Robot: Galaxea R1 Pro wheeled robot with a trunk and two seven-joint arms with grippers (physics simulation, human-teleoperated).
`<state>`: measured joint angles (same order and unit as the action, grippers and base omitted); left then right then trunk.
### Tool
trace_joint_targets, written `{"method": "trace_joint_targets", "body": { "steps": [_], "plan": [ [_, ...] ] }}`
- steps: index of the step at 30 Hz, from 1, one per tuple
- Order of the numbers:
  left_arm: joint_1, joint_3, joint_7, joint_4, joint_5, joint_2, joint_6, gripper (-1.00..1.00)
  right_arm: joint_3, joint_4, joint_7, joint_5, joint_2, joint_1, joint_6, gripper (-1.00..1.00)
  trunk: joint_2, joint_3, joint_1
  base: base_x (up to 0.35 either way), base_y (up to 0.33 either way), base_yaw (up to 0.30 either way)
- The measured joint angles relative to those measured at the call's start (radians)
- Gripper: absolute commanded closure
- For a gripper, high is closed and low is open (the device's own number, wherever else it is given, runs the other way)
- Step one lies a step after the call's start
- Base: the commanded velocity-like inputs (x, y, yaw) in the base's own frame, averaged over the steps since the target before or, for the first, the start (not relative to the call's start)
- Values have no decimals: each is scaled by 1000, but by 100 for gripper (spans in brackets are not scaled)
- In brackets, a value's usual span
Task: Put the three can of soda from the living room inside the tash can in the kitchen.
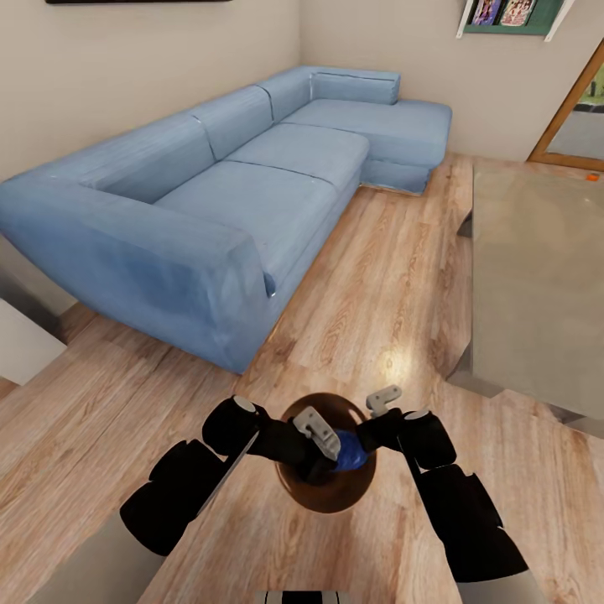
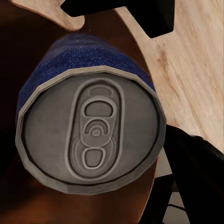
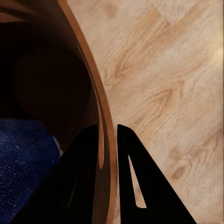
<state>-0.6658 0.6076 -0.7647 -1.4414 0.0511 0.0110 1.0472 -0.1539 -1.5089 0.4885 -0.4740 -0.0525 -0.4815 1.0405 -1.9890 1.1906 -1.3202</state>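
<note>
Your right end effector (image 3: 108, 154) pinches the round wood-toned bin's thin rim (image 3: 95, 88), while your left end effector (image 1: 323, 436), whose grip I cannot tell, hovers over the light, slippery blue soda can (image 2: 88, 135).

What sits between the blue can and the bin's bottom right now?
Nothing visible. The blue can hangs inside the bin's open mouth, with dark empty interior beside it. The left pincer is over the can; the right pincer straddles the rim.
</note>
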Motion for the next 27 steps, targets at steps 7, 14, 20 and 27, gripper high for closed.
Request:
{"method": "trace_joint_targets", "body": {
  "steps": [7,14,20,27],
  "plan": [
    [0,1,62,34,2,3,-1,100,-1,1,-8,5,-7,0,1,100,0,0,0,0,0,0],
    [0,3,130,82,0,0,0,100,-3,-1,-7,15,-9,0,3,100,0,0,0,0,0,0],
    [0,6,141,106,-3,0,0,100,-3,-2,-7,15,-10,0,3,100,0,0,0,0,0,0],
    [0,8,193,148,-67,-8,0,-100,-4,14,-8,-5,-16,0,-2,100,0,0,0,0,0,0]
  ]
}}
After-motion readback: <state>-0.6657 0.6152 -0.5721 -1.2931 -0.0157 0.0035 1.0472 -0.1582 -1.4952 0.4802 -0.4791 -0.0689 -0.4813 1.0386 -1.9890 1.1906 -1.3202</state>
